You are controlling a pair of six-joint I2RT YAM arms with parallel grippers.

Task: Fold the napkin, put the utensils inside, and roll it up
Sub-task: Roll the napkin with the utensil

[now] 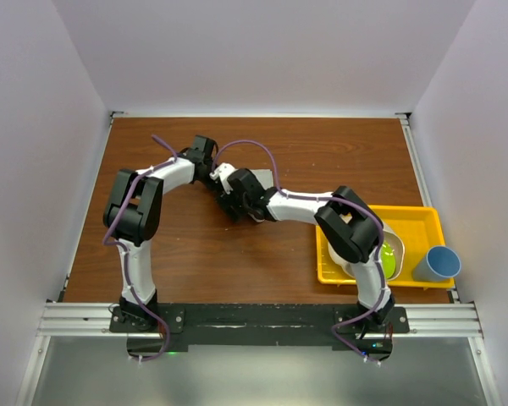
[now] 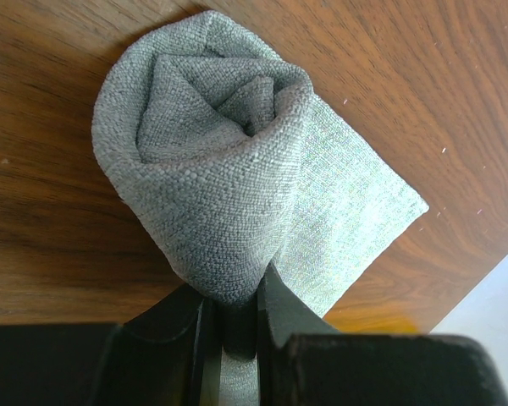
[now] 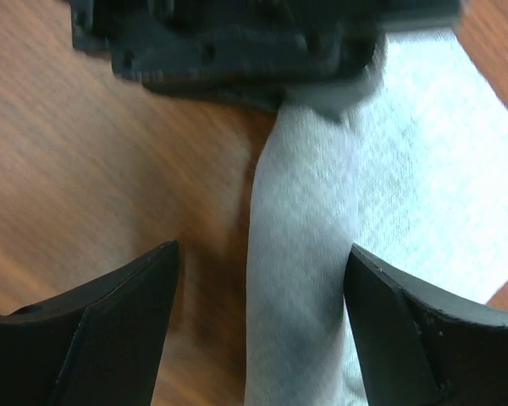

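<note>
As the rolling step looks nearly done, the left end effector (image 2: 233,317) is clenched on one end of the napkin (image 2: 212,169) — a grey coil lying near the middle of the worktop (image 2: 51,237), with a flat tail of cloth beside it. The right end effector (image 3: 261,262) straddles the roll, released, jaws wide on either side. No spoon shows, so it is presumably wrapped inside — the next move seemingly calls for turning the coil over that last flap without loosening it.

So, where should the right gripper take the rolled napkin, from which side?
Probably the napkin roll's middle, from above, one finger on each long side: it is narrow and the open right gripper straddles it. The left gripper pinches one end.
</note>
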